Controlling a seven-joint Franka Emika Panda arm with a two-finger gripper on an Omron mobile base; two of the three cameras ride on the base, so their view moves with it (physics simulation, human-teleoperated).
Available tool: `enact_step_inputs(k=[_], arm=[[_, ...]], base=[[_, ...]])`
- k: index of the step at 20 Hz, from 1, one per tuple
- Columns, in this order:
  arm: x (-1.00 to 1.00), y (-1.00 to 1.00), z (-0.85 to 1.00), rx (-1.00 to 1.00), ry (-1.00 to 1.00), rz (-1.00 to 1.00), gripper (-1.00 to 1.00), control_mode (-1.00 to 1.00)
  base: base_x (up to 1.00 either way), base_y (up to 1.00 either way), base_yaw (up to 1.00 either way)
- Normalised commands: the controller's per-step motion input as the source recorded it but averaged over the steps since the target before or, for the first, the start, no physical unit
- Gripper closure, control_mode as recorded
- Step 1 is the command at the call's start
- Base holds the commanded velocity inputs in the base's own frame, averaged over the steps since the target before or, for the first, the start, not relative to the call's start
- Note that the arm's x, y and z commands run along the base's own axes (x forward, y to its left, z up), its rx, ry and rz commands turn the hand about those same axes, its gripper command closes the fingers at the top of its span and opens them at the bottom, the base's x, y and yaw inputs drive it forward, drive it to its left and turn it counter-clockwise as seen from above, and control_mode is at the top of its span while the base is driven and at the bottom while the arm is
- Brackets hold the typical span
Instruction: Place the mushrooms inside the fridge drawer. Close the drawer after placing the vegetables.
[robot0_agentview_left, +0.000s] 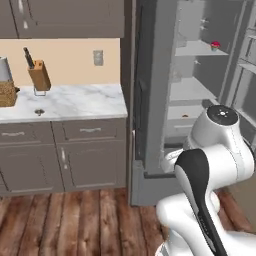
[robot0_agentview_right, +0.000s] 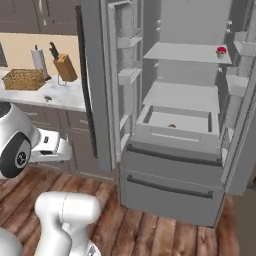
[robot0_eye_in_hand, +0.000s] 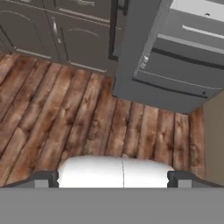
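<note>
Light-grey fridge drawer (robot0_agentview_right: 177, 131) stands pulled out under the lower shelf, doors swung wide. Inside it, a tiny brown mushroom (robot0_agentview_right: 171, 125) sits on the drawer floor near the middle. Gripper (robot0_eye_in_hand: 113, 178) looks down at the wooden floor (robot0_eye_in_hand: 65, 118) in front of the fridge base, its fingers spread wide apart, nothing between them. Pink-topped cupcake (robot0_agentview_right: 221, 52) rests on the upper shelf, at the right. On the marble counter (robot0_agentview_left: 75, 100) left of the fridge: knife block (robot0_agentview_left: 39, 75), wicker basket (robot0_agentview_right: 24, 79).
</note>
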Motion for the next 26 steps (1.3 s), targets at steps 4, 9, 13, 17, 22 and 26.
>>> enact_step_inputs(k=[4,9,13,17,22,26], arm=[[0.0,0.0,0.0,0.0,0.0,0.0,-1.0,1.0],[0.0,0.0,0.0,0.0,0.0,0.0,-1.0,1.0],[0.0,0.0,0.0,0.0,0.0,0.0,-1.0,1.0],[0.0,0.0,0.0,0.0,0.0,0.0,-1.0,1.0],[0.0,0.0,0.0,0.0,0.0,0.0,-1.0,1.0],[0.0,0.0,0.0,0.0,0.0,0.0,-1.0,1.0]], base=[[0.58,1.0,-0.1],[0.98,1.0,-0.22],[1.0,1.0,-0.29],[0.96,1.0,-0.24],[0.83,0.83,-0.07],[0.51,0.12,0.0]])
